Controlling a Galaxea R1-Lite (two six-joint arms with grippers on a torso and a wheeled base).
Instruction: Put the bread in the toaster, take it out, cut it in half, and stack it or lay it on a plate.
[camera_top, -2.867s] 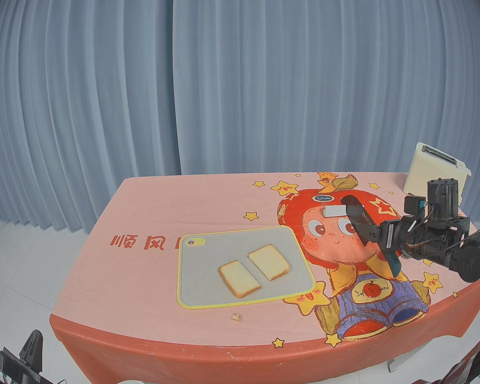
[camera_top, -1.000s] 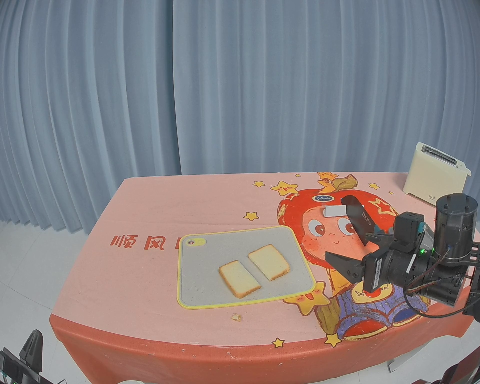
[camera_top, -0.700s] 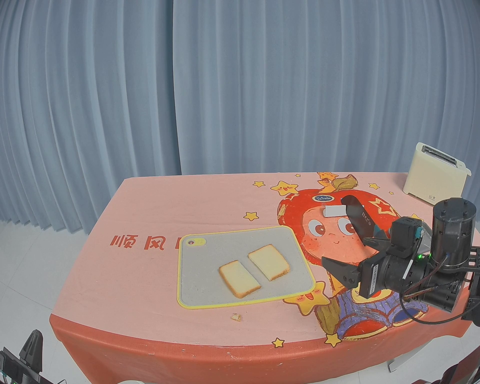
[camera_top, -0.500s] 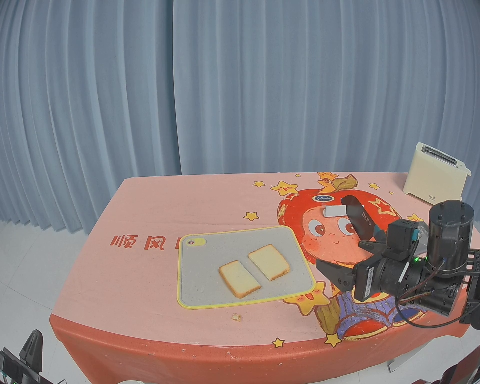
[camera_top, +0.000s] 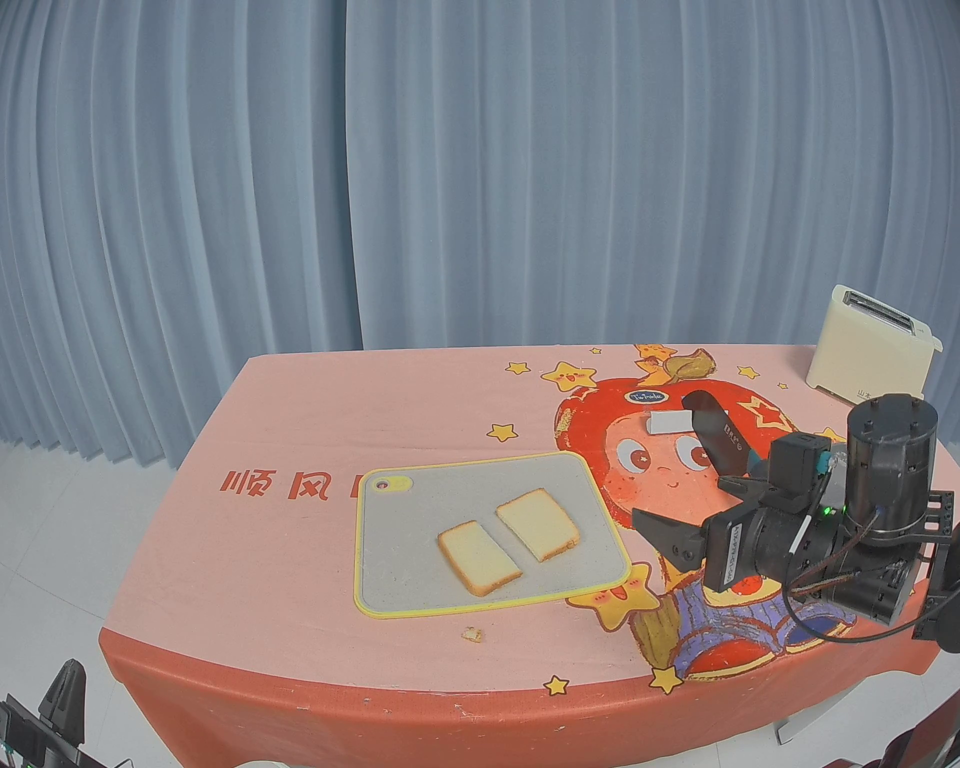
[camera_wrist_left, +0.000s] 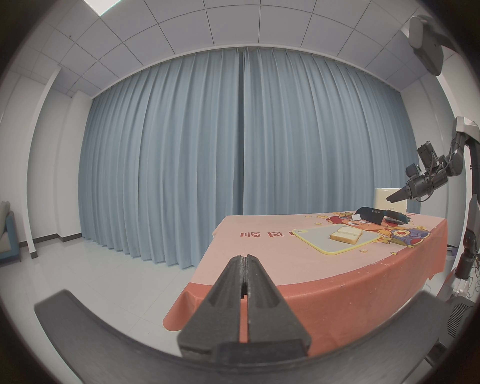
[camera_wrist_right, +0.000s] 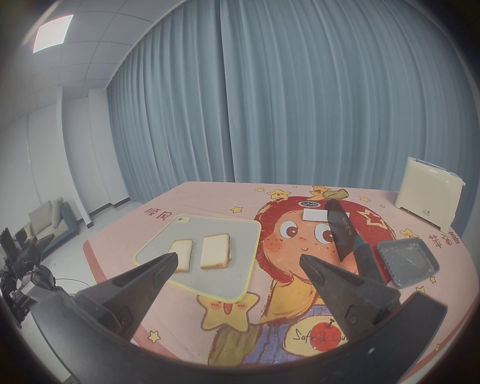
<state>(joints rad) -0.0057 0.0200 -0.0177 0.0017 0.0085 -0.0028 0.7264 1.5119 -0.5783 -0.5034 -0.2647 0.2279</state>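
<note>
the bread lies cut, a near half (camera_top: 479, 557) and a far half (camera_top: 538, 523) just apart on the cutting board (camera_top: 400, 540), the near half almost at its yellow front edge. the board sits near the front edge of the desk (camera_top: 330, 400), with a crumb (camera_top: 471, 633) between them. the right claw (camera_top: 683, 501), spread wide, hovers just past the board's right edge. behind it lie the knife (camera_top: 712, 425) and a grey tray (camera_wrist_right: 407, 261). the toaster (camera_top: 868, 352) stands at the far right corner. the left claw (camera_wrist_left: 243, 265), pressed together, hangs well off the desk's left side.
</note>
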